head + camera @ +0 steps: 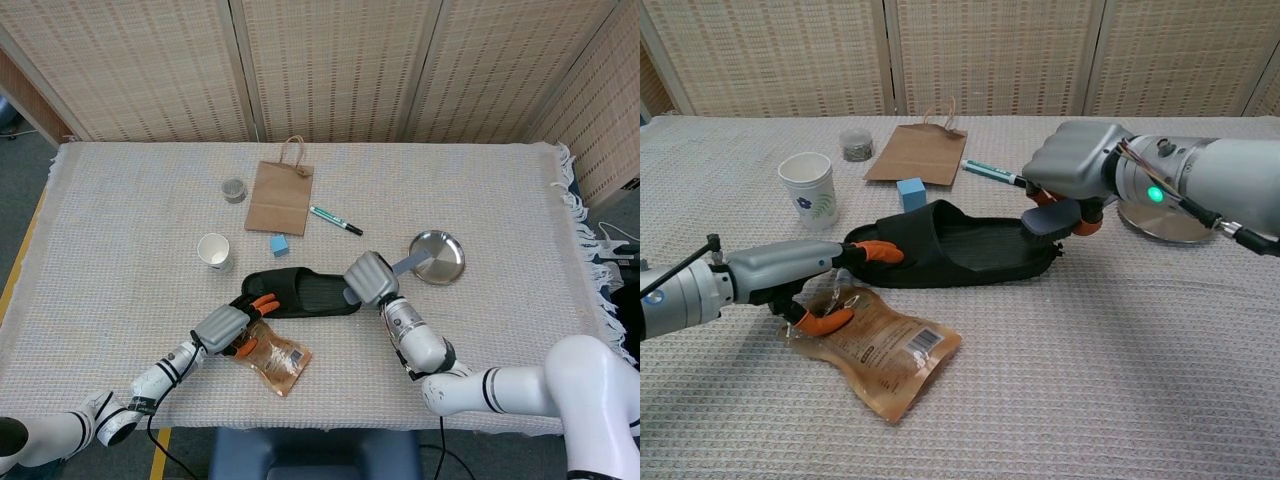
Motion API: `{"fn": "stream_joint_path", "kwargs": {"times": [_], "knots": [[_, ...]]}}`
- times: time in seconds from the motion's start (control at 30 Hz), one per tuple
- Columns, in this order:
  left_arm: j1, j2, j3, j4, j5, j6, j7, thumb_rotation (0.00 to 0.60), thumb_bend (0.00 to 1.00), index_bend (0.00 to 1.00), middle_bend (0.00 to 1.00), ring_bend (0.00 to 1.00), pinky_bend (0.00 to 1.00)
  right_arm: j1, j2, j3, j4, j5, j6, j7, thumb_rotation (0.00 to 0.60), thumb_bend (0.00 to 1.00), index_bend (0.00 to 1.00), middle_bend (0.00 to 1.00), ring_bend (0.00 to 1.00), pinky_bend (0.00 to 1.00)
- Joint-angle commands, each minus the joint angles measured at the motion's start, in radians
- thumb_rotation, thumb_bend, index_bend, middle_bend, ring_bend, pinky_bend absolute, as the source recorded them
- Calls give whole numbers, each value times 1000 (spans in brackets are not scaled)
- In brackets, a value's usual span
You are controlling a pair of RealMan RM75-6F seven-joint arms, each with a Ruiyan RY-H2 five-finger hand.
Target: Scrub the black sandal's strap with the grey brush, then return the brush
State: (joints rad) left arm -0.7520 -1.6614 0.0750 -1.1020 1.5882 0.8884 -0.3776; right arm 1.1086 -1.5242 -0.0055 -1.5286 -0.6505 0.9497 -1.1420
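Note:
The black sandal lies flat mid-table, its strap toward the left end. My right hand hovers over the sandal's heel end and grips the grey brush, whose handle points toward the steel plate. My left hand rests at the sandal's toe end, with orange-tipped fingers touching the strap edge and the thumb on the snack pouch.
A brown snack pouch lies in front of the sandal. A steel plate, teal pen, blue cube, paper cup, paper bag and small tin lie behind.

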Motion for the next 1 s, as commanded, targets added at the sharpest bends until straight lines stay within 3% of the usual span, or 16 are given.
{"fn": "stream_joint_path", "kwargs": {"times": [0.03,0.4,0.83,1.0], "knots": [[0,0,0,1,-1,0,-3,600,469,0,0,0,94,6,8,-7,-11,18,8,-16,600,698,763,614,503,703],[0,7,0,3,-4,-2,-8,600,471,0,0,0,97,40,-46,-11,-1,-3,-8,-17,600,734,753,614,504,703],[-7,-7,7,18,3,-17,-18,600,471,0,0,0,101,40,9,-72,-12,52,44,-95,600,738,746,614,504,703],[-11,-3,6,22,2,-21,-28,600,471,0,0,0,107,49,-4,-52,-16,62,36,-81,600,742,743,614,504,703]]}}
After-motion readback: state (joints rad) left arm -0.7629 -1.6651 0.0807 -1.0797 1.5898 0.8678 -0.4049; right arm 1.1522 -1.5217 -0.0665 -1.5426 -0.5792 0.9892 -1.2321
